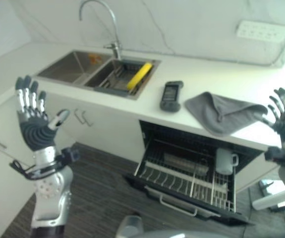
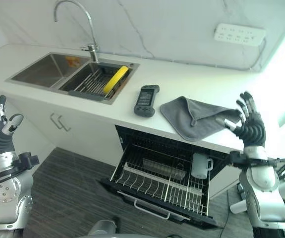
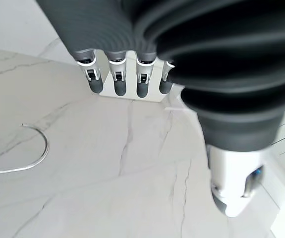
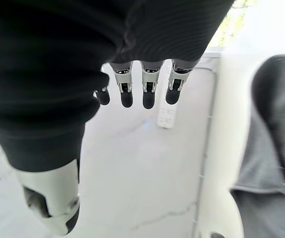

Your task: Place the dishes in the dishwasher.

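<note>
The dishwasher (image 1: 192, 183) under the counter stands open with its wire rack (image 2: 162, 186) pulled out. A white mug (image 1: 225, 160) sits upright at the rack's right side, and a pale dish (image 2: 162, 168) lies at the rack's back. A yellow dish (image 1: 139, 76) leans in the right sink basin (image 1: 120, 74). My left hand (image 1: 32, 116) is raised at the left, fingers straight, holding nothing. My right hand (image 2: 249, 124) is raised at the right beside the counter's end, fingers spread, also holding nothing.
A grey cloth (image 1: 221, 111) lies folded on the white counter (image 2: 132, 94) above the dishwasher. A dark handheld device (image 1: 171, 95) lies between the cloth and the sink. A tall tap (image 1: 113, 29) rises behind the sink. A socket strip (image 2: 239, 33) is on the wall.
</note>
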